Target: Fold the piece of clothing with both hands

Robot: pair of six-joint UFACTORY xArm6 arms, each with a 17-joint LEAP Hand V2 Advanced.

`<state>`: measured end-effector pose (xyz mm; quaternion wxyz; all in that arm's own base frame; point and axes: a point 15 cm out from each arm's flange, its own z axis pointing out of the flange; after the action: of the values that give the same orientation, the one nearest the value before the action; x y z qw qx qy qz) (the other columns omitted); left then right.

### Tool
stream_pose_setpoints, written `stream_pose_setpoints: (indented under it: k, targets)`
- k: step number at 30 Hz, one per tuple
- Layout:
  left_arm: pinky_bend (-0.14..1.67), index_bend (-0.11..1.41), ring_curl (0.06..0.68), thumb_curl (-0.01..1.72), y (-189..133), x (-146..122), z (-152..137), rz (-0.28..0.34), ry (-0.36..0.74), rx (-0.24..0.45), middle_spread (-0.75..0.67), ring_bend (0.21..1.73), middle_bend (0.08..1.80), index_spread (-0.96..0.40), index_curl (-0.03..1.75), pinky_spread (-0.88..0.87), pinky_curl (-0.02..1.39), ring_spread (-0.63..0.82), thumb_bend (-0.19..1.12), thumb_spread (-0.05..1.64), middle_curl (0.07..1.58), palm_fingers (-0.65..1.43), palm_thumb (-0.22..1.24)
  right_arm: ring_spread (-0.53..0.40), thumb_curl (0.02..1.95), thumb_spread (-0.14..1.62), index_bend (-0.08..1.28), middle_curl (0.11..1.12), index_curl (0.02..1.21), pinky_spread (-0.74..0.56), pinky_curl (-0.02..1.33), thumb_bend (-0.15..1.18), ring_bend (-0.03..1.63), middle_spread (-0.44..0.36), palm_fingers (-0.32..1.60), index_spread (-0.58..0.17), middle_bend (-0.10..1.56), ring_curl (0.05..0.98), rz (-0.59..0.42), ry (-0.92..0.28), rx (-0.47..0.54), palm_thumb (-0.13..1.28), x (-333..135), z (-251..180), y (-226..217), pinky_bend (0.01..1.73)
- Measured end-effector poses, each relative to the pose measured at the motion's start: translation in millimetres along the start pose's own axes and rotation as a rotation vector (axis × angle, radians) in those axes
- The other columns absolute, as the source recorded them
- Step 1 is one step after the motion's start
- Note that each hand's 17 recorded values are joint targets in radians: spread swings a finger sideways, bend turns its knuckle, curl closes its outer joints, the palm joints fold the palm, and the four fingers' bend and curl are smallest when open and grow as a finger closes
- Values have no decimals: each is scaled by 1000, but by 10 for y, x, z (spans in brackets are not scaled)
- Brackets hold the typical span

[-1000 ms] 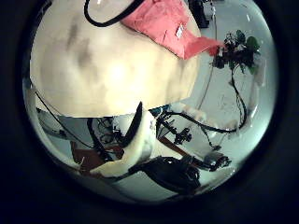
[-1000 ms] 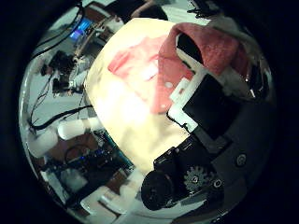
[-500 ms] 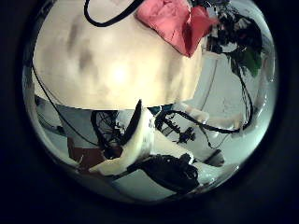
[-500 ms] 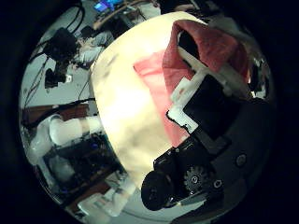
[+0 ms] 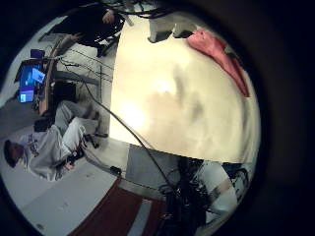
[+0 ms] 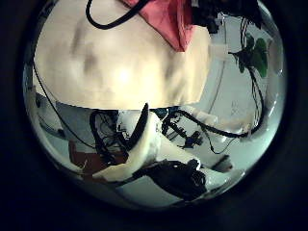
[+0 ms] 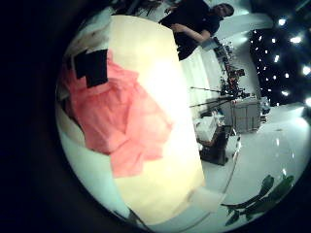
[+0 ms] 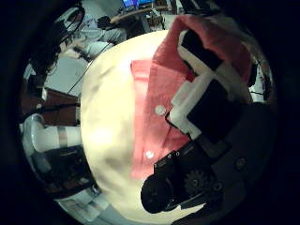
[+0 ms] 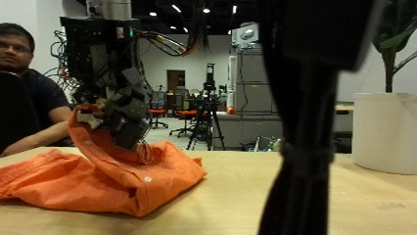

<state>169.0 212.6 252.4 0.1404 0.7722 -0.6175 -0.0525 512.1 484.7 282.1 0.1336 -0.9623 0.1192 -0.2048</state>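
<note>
Garment: an orange-red garment (image 9: 91, 181) lies heaped on the pale wooden table (image 9: 326, 196). Most of it is bunched on the tabletop, and one edge is pulled up off the pile.
Right hand: the right hand (image 9: 117, 103) hangs just above the heap. I take it for the right because that palm's own view is filled with the cloth (image 8: 155, 131).
Its fingers: the fingers (image 8: 202, 89) are curled into the raised edge and pinch the fabric, so a flap hangs taut from the hand to the pile.
Why held so: a lifted edge looks ready to be carried across the rest as a fold.
Left hand: it is well away from the cloth. Its palm view shows the garment (image 5: 219, 57) small, at the far side of the table. Its grasp is empty.
Foreground: a dark arm (image 9: 313, 117) stands close by, and its hand is out of sight.
Stage: an early fold, I judge, as the heap is not yet flat or squared.
</note>
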Motion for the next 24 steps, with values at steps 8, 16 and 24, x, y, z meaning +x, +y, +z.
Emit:
stream_pose_setpoints:
  k: [8,16,24]
  targets:
    - [190,216,222,240,36,106,52,5,-10,-3,247,296,173,20,431,503,285,505,-11,1310,262,149,245,-224,502,1498,333,597,621,-250,737,-15,1138,-66,18,-252,732,613,88,-18,85,814,250,-369,-66,901]
    - [191,212,224,247,-5,337,-70,32,-46,16,236,299,174,19,433,502,285,501,-10,1305,264,159,268,-141,364,1570,368,497,537,81,631,-9,910,-65,96,-369,586,478,219,5,161,676,816,-1296,133,771]
    - [191,204,225,249,-62,631,-174,86,-66,31,228,303,173,9,435,498,286,504,-11,1300,267,167,275,-103,295,1607,427,459,509,276,523,51,787,-96,201,-421,576,408,394,28,122,719,1424,-1941,890,568]
